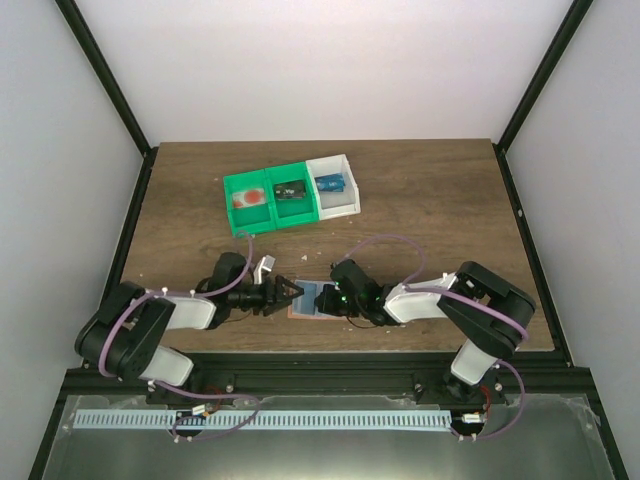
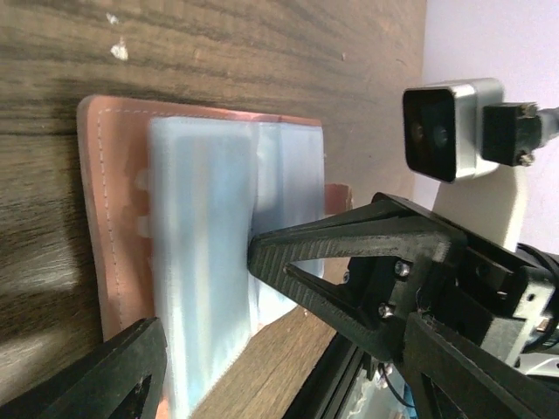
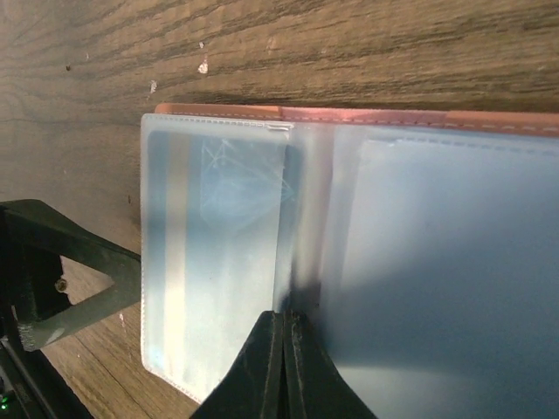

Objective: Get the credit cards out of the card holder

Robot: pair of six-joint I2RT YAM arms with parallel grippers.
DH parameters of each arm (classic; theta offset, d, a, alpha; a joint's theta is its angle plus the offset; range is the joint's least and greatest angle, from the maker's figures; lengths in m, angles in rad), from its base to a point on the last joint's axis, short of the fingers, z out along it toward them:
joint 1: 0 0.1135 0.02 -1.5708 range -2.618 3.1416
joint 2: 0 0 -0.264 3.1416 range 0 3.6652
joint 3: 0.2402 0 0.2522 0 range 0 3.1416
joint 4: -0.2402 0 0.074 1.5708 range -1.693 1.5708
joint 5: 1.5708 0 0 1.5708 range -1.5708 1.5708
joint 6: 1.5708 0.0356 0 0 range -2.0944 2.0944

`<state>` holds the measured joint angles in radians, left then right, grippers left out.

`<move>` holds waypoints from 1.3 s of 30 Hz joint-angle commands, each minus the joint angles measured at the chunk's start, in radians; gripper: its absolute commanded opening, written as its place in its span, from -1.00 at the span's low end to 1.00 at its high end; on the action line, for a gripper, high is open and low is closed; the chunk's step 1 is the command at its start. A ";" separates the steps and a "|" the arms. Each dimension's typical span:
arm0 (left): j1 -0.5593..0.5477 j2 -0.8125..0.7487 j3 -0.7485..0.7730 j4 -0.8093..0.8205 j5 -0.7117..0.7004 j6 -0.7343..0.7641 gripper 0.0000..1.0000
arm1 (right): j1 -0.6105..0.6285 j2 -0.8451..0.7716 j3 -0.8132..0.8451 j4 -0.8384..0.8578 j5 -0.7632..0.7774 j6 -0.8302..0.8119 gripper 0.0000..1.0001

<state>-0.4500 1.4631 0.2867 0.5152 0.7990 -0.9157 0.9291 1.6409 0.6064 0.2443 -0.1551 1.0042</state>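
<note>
From above, the left arm (image 1: 135,340) and right arm (image 1: 490,320) are closest, bolted at the near edge of the counter (image 1: 430,200). Both fold inward over the card holder (image 1: 308,300), which lies opened flat near that edge, about midway left to right. The left gripper (image 1: 283,293) is at its left end and the right gripper (image 1: 328,297) is over its right part. Far back stand a green bin (image 1: 270,224) and a white bin (image 1: 340,207). A dark card (image 1: 290,191) looks to lie in the green bin's right compartment and a blue card (image 1: 330,183) in the white one, though both are small from here.

In the left wrist view, the left gripper (image 2: 284,336) is spread wide with nothing in it, one finger low at each side. Beyond it the card holder (image 2: 201,262) shows pale blue sleeves on a salmon backing, and the right gripper (image 2: 258,253) touches its tip down at the fold.

In the right wrist view, the right gripper (image 3: 284,349) is clenched tight on nothing, its tip on the crease between the two sleeves of the card holder (image 3: 419,262). One of the left gripper's fingers (image 3: 79,279) sits just off the left edge. There's a faint shape under the left sleeve's film, but I can't tell whether it's a card.

I'd say the holder is light and floppy with slick sleeves, so it would skate across the wood unless pinned at the fold. Any card inside would be thin, stiff and slippery, best pinched flat across its faces at whatever edge shows at the sleeve's mouth
</note>
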 commanded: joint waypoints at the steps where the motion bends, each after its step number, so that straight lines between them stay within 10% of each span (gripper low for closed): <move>1: -0.003 -0.089 0.020 -0.092 -0.082 0.041 0.52 | 0.010 0.013 -0.020 0.007 -0.022 0.010 -0.99; 39: -0.026 -0.121 0.027 -0.100 -0.093 0.018 0.54 | 0.009 0.041 -0.032 0.058 -0.062 0.021 -0.99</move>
<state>-0.4721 1.3735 0.3004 0.4660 0.7555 -0.9302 0.9291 1.6569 0.5880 0.3096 -0.1997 1.0161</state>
